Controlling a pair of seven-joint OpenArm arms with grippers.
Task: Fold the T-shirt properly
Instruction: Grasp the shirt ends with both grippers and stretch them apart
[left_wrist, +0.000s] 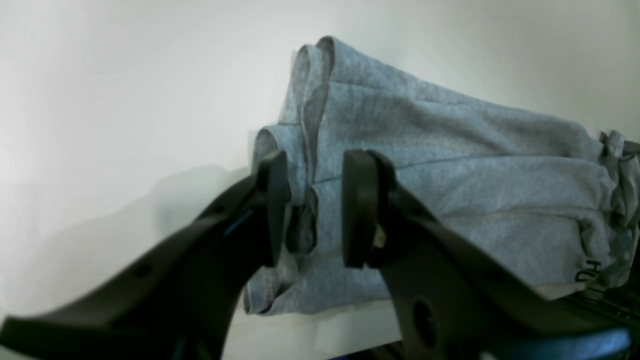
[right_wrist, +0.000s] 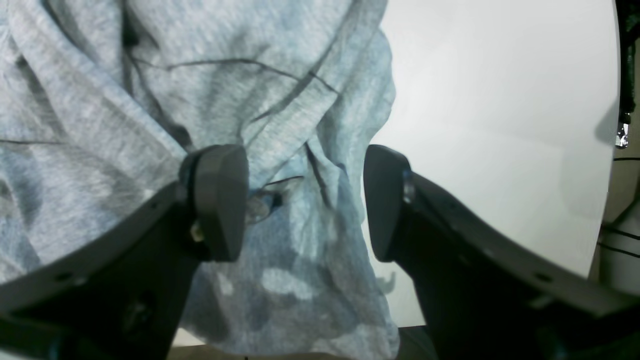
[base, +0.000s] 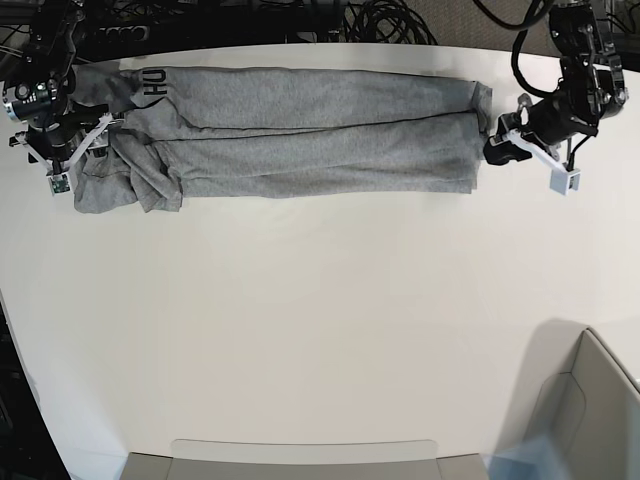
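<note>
- The T-shirt (base: 300, 135) is laid out as a long, narrow grey band along the far edge of the white table (base: 320, 330), stretched from near the far-left corner toward the far-right corner; black lettering is seen at its left end, where the cloth is bunched into a crumpled heap.
- The left gripper (left_wrist: 312, 210) is placed at the shirt's right end, by the far-right corner; its jaws are parted, with rolled fabric edges seen between them but not pinched.
- The right gripper (right_wrist: 305, 200) is placed over the bunched left end; its jaws are spread wide, with loose wrinkled cloth lying between them, ungripped.
</note>
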